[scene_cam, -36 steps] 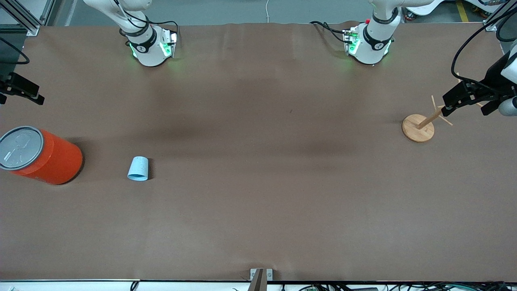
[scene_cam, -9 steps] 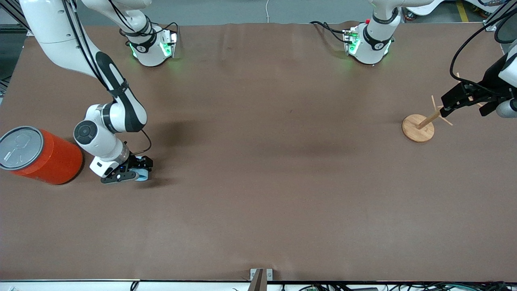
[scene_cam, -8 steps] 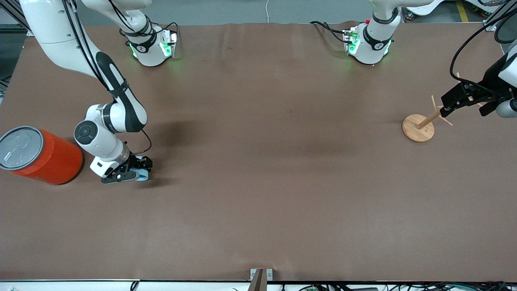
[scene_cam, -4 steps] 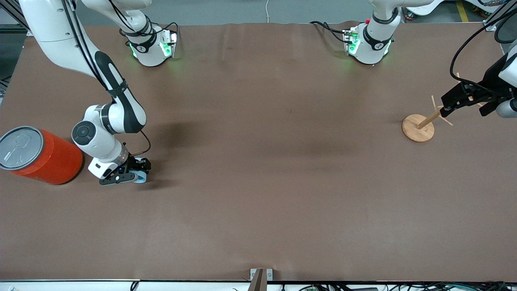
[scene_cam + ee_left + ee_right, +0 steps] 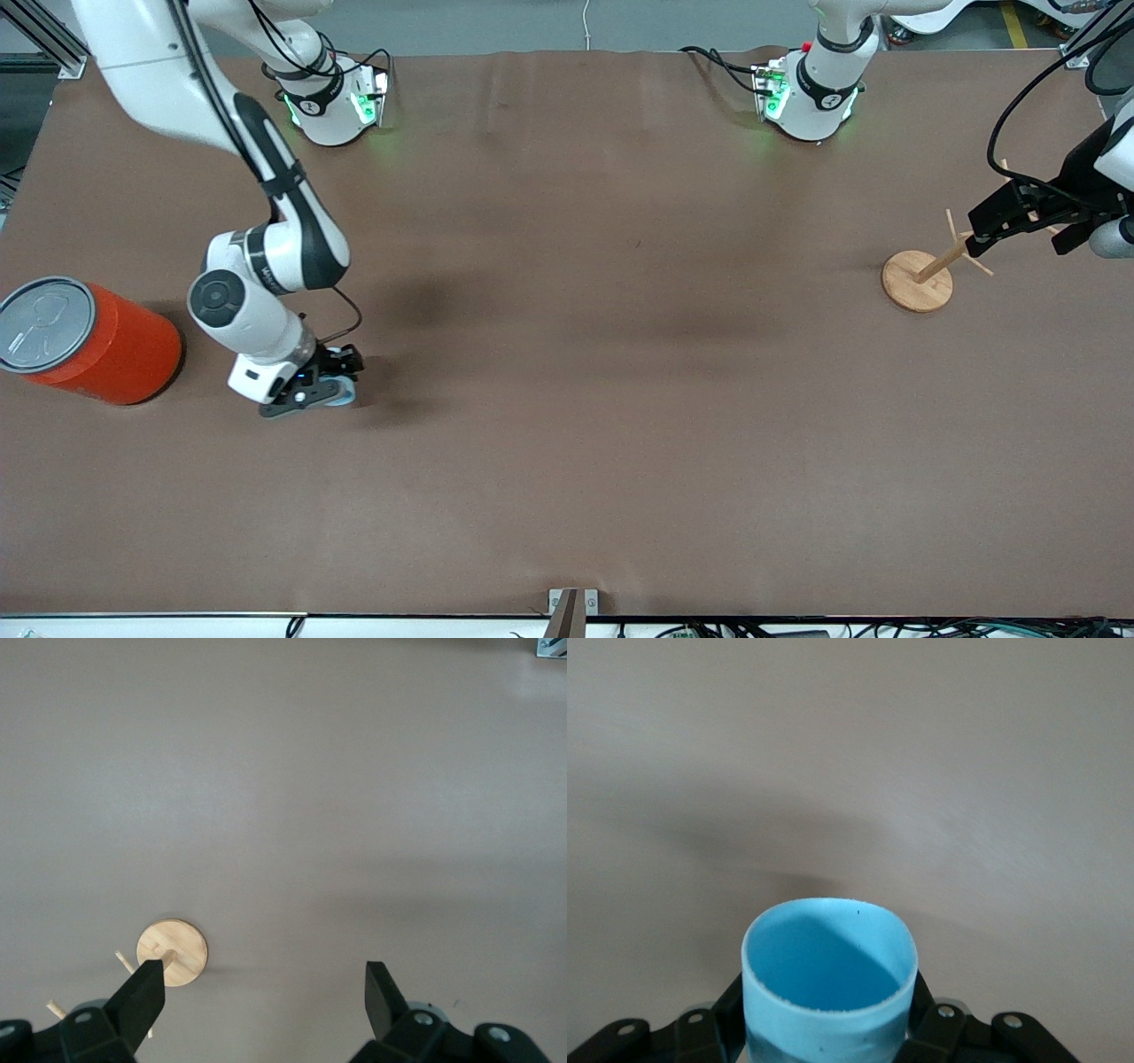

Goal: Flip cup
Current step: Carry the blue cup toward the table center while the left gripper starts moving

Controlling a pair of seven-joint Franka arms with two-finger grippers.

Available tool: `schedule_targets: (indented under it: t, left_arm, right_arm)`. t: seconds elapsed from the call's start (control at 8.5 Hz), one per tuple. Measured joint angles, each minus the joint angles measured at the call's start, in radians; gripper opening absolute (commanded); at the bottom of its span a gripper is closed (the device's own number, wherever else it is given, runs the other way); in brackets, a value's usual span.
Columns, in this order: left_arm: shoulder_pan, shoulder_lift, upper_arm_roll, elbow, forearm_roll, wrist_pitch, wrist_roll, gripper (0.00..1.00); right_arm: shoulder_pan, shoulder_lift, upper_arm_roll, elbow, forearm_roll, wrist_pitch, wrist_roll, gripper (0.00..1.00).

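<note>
My right gripper (image 5: 335, 383) is shut on the small light-blue cup (image 5: 345, 395) and holds it just above the table, beside the orange canister. In the right wrist view the cup (image 5: 827, 997) sits between the black fingers (image 5: 937, 1028) with its bright blue open mouth facing toward the wrist camera. My left gripper (image 5: 983, 232) waits open and empty over the wooden stand at the left arm's end of the table; its fingers (image 5: 142, 997) stand wide apart in the left wrist view.
A large orange canister (image 5: 84, 339) with a grey lid lies at the right arm's end of the table. A small wooden peg stand (image 5: 918, 280) on a round base stands at the left arm's end; it also shows in the left wrist view (image 5: 173, 952).
The right arm came in, closed on the cup where it lay, and has now lifted it and carried it a little toward the table's middle. The left arm has not moved.
</note>
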Motion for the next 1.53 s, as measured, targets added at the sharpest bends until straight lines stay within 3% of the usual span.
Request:
schedule_targets:
  t: [0.24,0.47,0.82,1.53]
  left_arm:
    - [0.0,0.0,0.0,0.0,0.0,0.0,0.0,1.0]
    - [0.0,0.0,0.0,0.0,0.0,0.0,0.001,1.0]
    - [0.001,0.0,0.0,0.0,0.0,0.0,0.001,1.0]
    - [0.002,0.008,0.0,-0.003,0.0,-0.001,0.001,1.0]
  right_arm:
    - [0.151,-0.01,0.001,0.146,-0.033,-0.138,-0.008,0.36]
    - [0.26,0.011,0.001,0.199,-0.156,-0.144,-0.035,0.35]
    - [0.378,0.173,0.0,0.375,-0.197,-0.141,-0.148,0.35]
    - [0.383,0.404,-0.014,0.599,-0.207,-0.052,-0.556,0.35]
